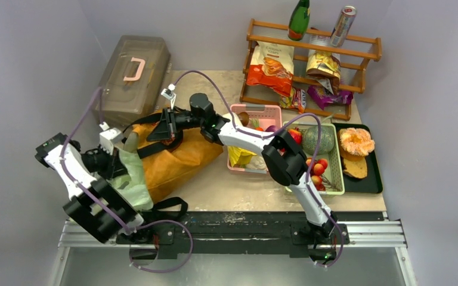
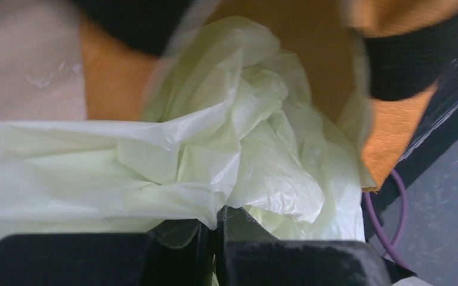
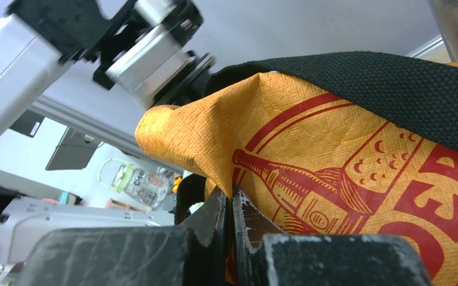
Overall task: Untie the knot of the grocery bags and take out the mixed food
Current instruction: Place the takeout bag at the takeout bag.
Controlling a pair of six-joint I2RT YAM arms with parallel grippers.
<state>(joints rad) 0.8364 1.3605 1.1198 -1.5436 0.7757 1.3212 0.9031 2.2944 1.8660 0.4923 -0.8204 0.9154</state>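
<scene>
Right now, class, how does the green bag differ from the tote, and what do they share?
The green bag is thin, crinkly and translucent; the tote is opaque mustard fabric with red print and a black strap.
The green bag looks smaller than the tote.
The left gripper pinches the green bag; the right gripper pinches the tote.
Shared: each is held in shut jaws.

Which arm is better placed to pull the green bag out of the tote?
Probably left: the left hand is shut on the green bag, while the right hand pinches the tote at its edge.
</scene>
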